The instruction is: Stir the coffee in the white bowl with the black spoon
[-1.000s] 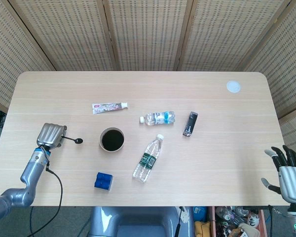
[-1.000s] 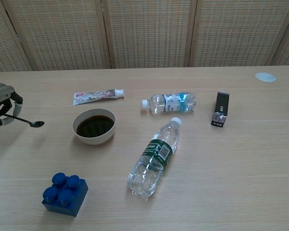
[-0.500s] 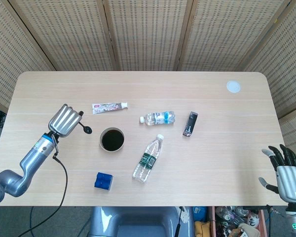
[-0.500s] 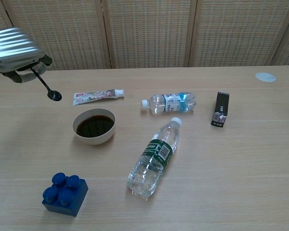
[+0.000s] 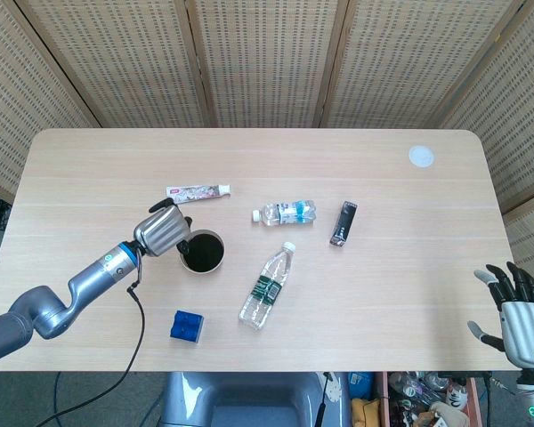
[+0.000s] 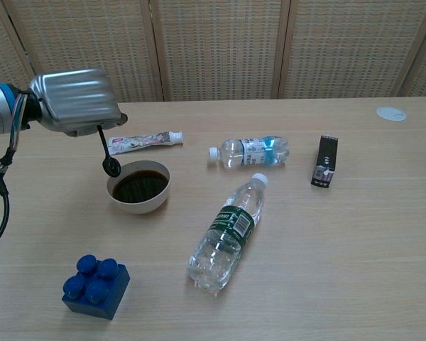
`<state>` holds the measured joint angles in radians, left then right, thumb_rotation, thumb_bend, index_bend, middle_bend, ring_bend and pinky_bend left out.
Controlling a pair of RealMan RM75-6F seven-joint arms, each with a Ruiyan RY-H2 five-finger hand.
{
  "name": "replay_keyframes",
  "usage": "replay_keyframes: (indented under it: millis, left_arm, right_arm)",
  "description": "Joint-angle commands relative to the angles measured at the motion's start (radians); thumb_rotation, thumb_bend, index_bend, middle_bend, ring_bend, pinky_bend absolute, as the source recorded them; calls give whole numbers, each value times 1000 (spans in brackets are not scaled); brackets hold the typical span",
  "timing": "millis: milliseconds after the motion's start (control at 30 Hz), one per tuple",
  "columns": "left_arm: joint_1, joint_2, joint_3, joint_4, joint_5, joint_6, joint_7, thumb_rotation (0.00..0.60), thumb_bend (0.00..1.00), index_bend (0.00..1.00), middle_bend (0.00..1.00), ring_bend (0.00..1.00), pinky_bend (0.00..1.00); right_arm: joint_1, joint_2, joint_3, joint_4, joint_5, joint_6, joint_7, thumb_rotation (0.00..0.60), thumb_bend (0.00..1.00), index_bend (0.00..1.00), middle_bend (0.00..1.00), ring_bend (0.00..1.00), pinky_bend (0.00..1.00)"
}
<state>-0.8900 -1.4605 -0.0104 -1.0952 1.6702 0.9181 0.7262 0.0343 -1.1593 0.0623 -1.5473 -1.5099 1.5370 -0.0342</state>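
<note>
The white bowl of dark coffee stands left of the table's middle. My left hand hovers at the bowl's left rim and grips the black spoon by its handle. The spoon hangs nearly upright, its scoop just above the bowl's left edge and not in the coffee. In the head view the hand hides most of the spoon. My right hand is off the table's front right corner, fingers spread, holding nothing.
A toothpaste tube lies behind the bowl. Two plastic bottles lie to its right, then a small black box. A blue brick sits in front of the bowl. A white disc is at the far right.
My left hand has carried the spoon rightward from the table's left side to the bowl's left rim, and the spoon has tipped from level to hanging downward. The right hand stayed put.
</note>
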Motion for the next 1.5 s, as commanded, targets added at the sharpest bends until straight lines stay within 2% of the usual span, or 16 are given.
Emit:
replay_keyframes:
  millis: [33,800,1267,1500]
  left_arm:
    - [-9,-18,9,8,8,-15,15,600,462,656,793,723,732]
    - [-67,-166,12,102,-3,-111,128,600,462,662,793,722,732]
    - [-110,-294,-59,246,-84,-141,163,600,463,662,793,722,732]
    - [-105,-288,-49,274,-90,-129,137,600,462,662,793,722,732]
  right_arm:
    - [-3,-2,-1,4,0,2,5,600,256,251,244,72,142]
    - [-26,-10,-1,46,18,14,46,600,256,251,244,72,142]
    - [-35,-8,1,59,32,9,59,600,256,251,244,72,142]
    - [-34,-6,3,56,34,5,55,600,256,251,244,72,142]
